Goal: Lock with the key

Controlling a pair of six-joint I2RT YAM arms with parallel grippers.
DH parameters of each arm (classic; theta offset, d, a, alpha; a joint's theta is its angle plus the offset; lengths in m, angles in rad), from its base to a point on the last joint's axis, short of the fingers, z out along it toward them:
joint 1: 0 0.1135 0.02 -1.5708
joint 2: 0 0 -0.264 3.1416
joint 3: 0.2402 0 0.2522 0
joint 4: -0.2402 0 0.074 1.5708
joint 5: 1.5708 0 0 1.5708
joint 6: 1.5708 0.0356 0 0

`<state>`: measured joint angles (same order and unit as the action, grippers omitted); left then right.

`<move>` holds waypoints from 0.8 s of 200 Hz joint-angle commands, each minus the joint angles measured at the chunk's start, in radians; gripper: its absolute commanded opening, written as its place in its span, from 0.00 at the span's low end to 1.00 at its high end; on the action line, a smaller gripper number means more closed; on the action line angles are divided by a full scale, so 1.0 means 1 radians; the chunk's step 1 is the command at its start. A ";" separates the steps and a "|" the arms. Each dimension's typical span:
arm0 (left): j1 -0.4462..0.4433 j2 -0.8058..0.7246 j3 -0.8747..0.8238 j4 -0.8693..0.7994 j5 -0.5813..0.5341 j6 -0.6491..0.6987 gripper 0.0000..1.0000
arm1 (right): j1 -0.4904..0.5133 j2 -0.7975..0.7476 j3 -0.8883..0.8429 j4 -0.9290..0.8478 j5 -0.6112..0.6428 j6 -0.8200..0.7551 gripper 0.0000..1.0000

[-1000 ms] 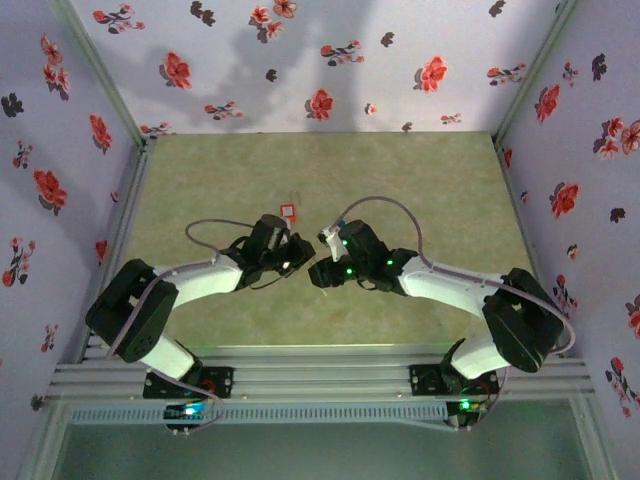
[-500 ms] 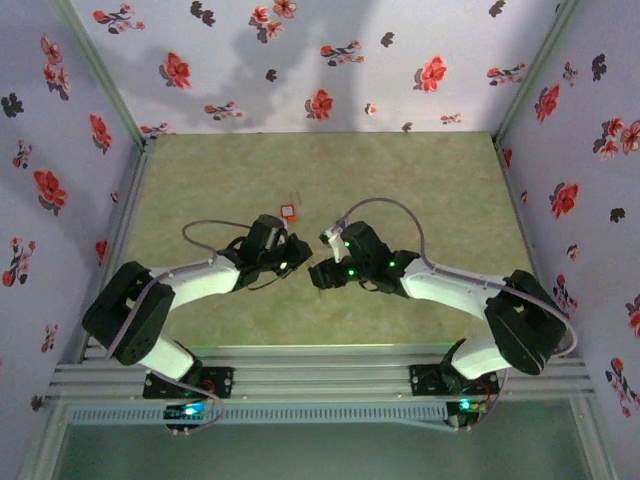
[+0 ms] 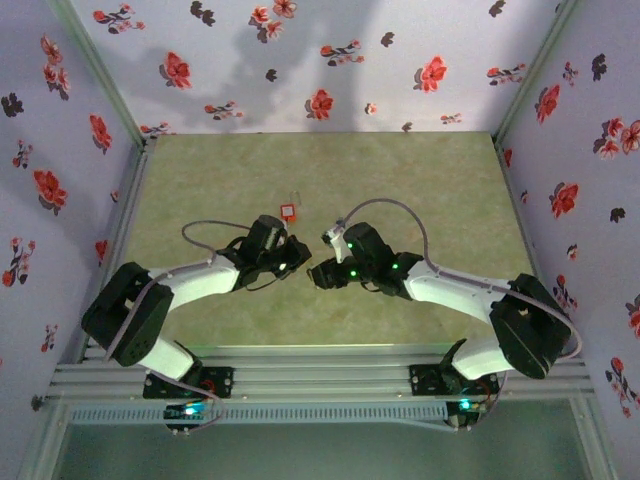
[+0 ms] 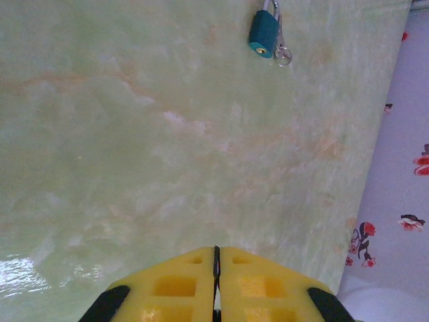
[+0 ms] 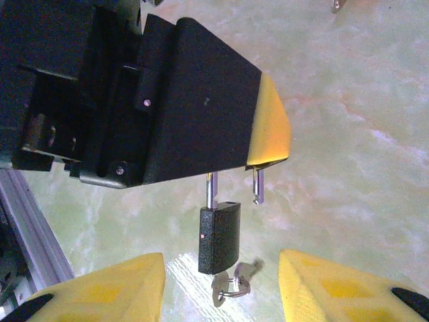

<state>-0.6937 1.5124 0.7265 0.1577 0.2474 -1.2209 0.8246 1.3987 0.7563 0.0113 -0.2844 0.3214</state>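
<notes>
Key (image 5: 236,275) is hanging under the black padlock (image 5: 219,236), between the right gripper's (image 5: 221,268) two yellow fingers (image 5: 114,288), which are standing apart and touching nothing. The left gripper (image 5: 271,134) is staying clamped on the shackle (image 5: 210,191), so the padlock is dangling just below its pads. Its own wrist camera is showing those pads (image 4: 181,285) pressed together.

Over the last second, from above, my right gripper (image 3: 318,275) has been creeping away from the left gripper (image 3: 303,262). I am reading that as lining up on the key. The shackle's free leg (image 5: 258,184) is sitting outside the body, so the locking is not yet done.

Blur is smearing the key's head and ring, and I cannot tell how deep the blade is sitting. From above, both wrists are covering the lock. A second padlock (image 4: 263,33) is lying well beyond the left gripper, its shackle cut off by the frame edge.
</notes>
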 commanded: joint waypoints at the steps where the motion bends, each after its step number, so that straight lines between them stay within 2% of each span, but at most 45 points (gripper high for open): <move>1: -0.006 -0.024 0.036 -0.012 0.000 0.021 0.00 | 0.007 0.016 0.000 0.038 0.011 -0.009 0.47; 95: -0.016 -0.022 0.048 -0.018 0.000 0.023 0.00 | 0.050 0.096 0.044 0.029 0.054 -0.016 0.42; 160: -0.021 -0.026 0.047 -0.021 0.000 0.024 0.00 | 0.056 0.118 0.055 0.021 0.094 -0.011 0.27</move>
<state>-0.7086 1.5124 0.7437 0.1406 0.2470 -1.2205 0.8734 1.5017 0.7845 0.0330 -0.2237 0.3210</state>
